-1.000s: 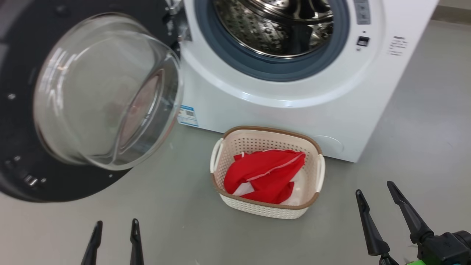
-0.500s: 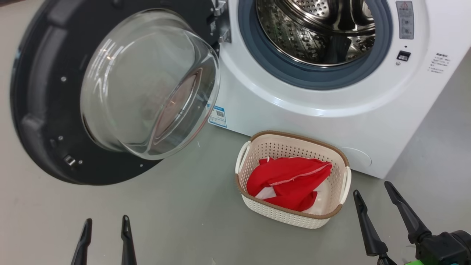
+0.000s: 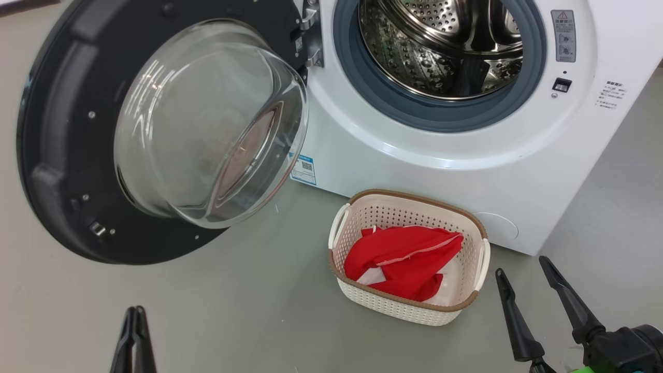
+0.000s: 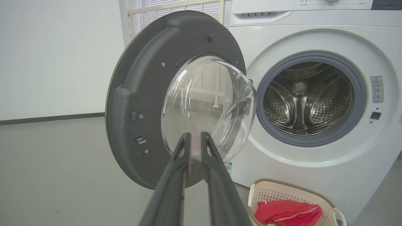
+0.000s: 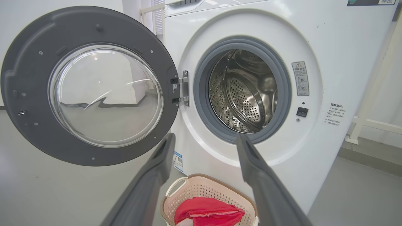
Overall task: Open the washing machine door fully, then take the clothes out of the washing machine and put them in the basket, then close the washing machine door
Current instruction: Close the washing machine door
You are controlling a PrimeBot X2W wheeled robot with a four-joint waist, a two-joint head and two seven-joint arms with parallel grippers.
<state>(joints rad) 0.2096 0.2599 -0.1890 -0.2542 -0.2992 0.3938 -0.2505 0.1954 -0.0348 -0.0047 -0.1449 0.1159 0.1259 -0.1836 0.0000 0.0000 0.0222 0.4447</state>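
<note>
The washing machine (image 3: pixel 414 166) stands with its steel drum (image 3: pixel 440 46) showing no fabric. The washing machine door (image 3: pixel 67 155) hangs swung out to the left, its glass bowl bulging toward me; I also see the door (image 4: pixel 138 94) in the left wrist view and the door (image 5: pixel 31 62) in the right wrist view. Red clothes (image 3: pixel 404 259) lie in the cream basket (image 3: pixel 393 305) on the floor before the machine. My left gripper (image 3: pixel 133 311) is low at the left, fingers almost together and holding nothing. My right gripper (image 3: pixel 522 265) stands open right of the basket.
Grey floor (image 3: pixel 259 321) stretches between the door and the basket. A white wall (image 4: pixel 47 56) lies beyond the door, with a white railing (image 4: pixel 176 9) behind the machine. A blue label (image 3: pixel 304 168) sits low on the machine's front.
My left gripper's fingers have come together from wide apart. The head camera turned, shifting the whole picture rightward. The right gripper, door and basket stay as they were.
</note>
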